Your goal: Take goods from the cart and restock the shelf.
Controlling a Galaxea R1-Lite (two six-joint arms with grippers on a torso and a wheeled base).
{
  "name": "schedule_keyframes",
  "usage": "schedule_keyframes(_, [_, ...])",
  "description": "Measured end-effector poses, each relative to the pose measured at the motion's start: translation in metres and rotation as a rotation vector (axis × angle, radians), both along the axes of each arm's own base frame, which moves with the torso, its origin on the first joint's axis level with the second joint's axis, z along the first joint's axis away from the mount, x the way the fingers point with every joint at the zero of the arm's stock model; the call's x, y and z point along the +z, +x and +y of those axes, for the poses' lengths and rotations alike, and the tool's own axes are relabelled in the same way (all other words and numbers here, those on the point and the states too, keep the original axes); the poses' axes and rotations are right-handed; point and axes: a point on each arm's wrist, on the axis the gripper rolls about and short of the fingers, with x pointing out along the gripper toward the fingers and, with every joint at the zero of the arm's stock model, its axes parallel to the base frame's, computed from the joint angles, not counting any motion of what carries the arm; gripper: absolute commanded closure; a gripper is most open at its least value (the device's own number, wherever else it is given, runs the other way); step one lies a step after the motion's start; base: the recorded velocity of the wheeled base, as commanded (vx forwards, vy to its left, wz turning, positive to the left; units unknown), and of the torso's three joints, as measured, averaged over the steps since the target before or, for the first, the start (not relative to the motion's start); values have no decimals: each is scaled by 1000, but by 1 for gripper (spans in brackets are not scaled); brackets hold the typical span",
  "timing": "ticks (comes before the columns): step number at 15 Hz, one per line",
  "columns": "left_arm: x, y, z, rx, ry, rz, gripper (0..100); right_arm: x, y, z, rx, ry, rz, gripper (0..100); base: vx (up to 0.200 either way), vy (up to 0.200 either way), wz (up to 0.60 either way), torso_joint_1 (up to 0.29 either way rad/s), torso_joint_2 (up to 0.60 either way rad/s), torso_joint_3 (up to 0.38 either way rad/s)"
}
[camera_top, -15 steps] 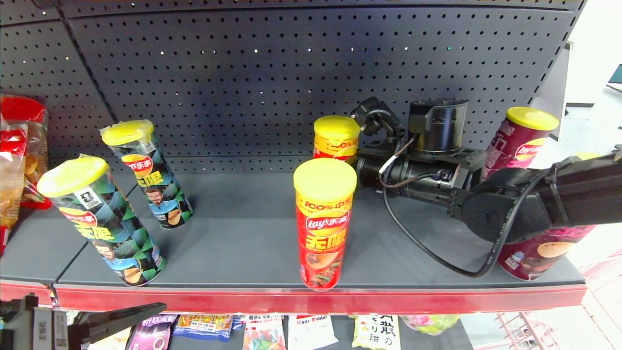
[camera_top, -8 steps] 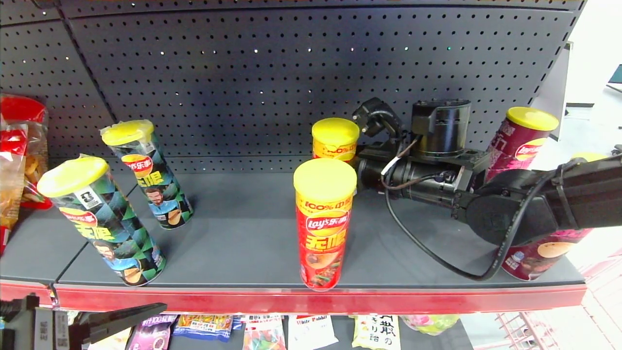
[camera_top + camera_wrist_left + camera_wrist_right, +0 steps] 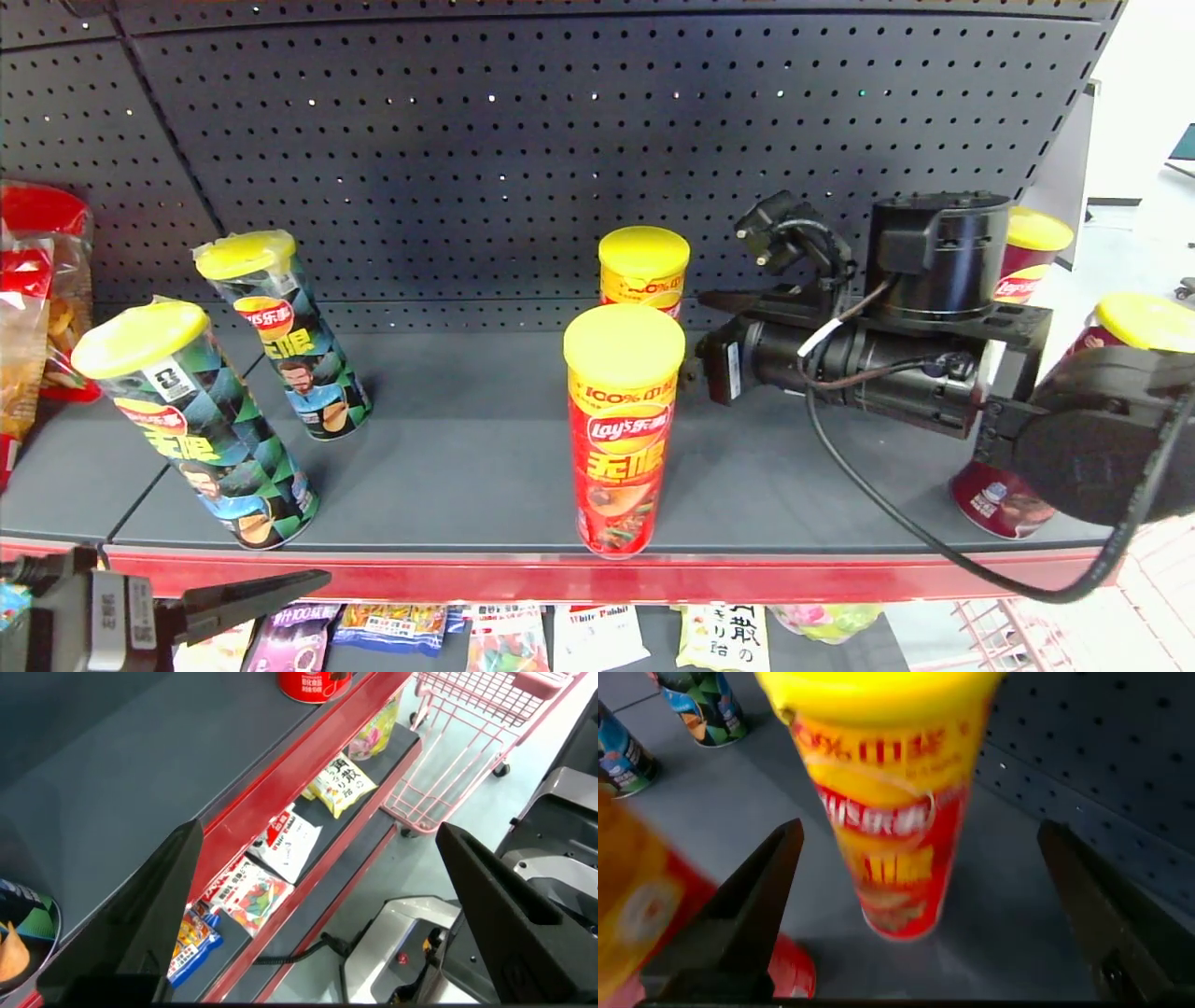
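While the dark grey shelf (image 3: 448,467) is carrying six yellow-lidded crisp cans in front of its perforated back panel (image 3: 467,140), the pink wire cart (image 3: 467,728) is standing on the floor beside the unit's lower tiers. The right arm (image 3: 887,364) is hanging over the shelf board at its right side. The right gripper (image 3: 920,849) is holding its fingers spread wide, with nothing between them. The rear red can (image 3: 887,812) is standing upright on the board ahead of that gap, and neither finger is touching it. The front red can (image 3: 624,429) is standing near the shelf's red lip, directly before the rear one. Two maroon cans (image 3: 991,495) are standing at the right end, partly hidden by the arm. Two green-and-black cans (image 3: 201,429) are standing on the left, well apart from the red pair. The left gripper (image 3: 318,849) is hovering below the shelf's front edge, its fingers also wide apart and empty. Small snack packets (image 3: 280,854) are lying on the tier underneath.
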Motion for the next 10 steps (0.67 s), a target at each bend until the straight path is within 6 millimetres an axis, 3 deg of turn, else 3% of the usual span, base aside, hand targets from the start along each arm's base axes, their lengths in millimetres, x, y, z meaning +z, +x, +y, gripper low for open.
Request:
schedule_keyframes(6, [13,21,-15,0,6,8,0,16,-34,-29,-36,9,-22,0,0,0,0,0,0,0])
schedule_keyframes(10, [11,27,-19,2,24,32,0,34,-56,-45,-38,5,-23,0,0,0,0,0,0,0])
